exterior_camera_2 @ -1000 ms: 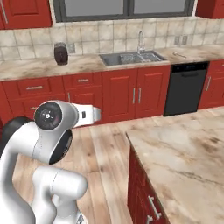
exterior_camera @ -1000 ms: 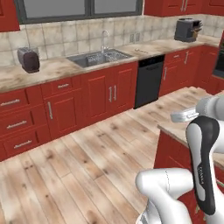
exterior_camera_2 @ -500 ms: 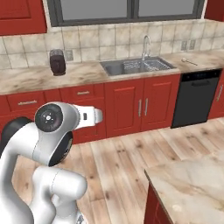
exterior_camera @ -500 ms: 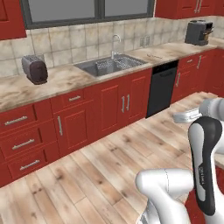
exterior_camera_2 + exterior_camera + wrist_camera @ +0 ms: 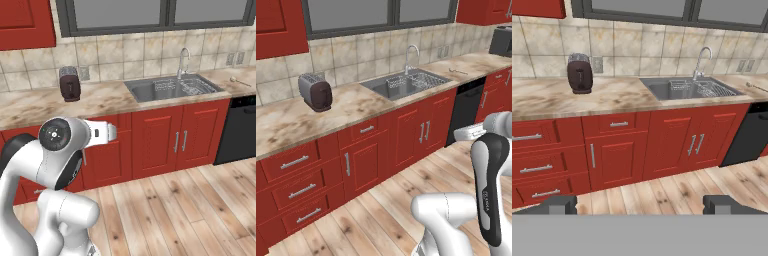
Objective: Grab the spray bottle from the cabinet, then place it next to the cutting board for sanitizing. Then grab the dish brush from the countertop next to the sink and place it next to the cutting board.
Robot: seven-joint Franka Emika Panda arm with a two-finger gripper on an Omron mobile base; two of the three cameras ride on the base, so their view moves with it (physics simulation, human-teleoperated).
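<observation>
Facing a long run of countertop (image 5: pixel 619 97) atop red base units, stretching across under a tiled wall and a dark-framed window (image 5: pixel 150 15). Sitting set into that slab right of centre, the dark sink (image 5: pixel 687 90), wire racks inside and chrome tap (image 5: pixel 701 60) rising at its back edge. Hanging at the upper left corner, a red wall cabinet (image 5: pixel 278 25), door closed as far as can be told. Standing under the counter to the sink's right, a black dishwasher (image 5: pixel 239 127). Resting on the counter well left of the sink, a dark toaster (image 5: pixel 579 73) with a grey shell. Lying on the counter to the right of the sink, near the far edge of the hand view, a slim pale thing, apparently the dish brush (image 5: pixel 239 81), too small to make out bristles. Hovering above the wood floor (image 5: pixel 175 210), well back from the counter, the gripper (image 5: pixel 640 204), fingertips (image 5: pixel 557 205) spread wide apart with nothing between them. Placing the brush far ahead of the hand and off to its right, beyond the sink, at counter height and well apart from the fingers.
</observation>
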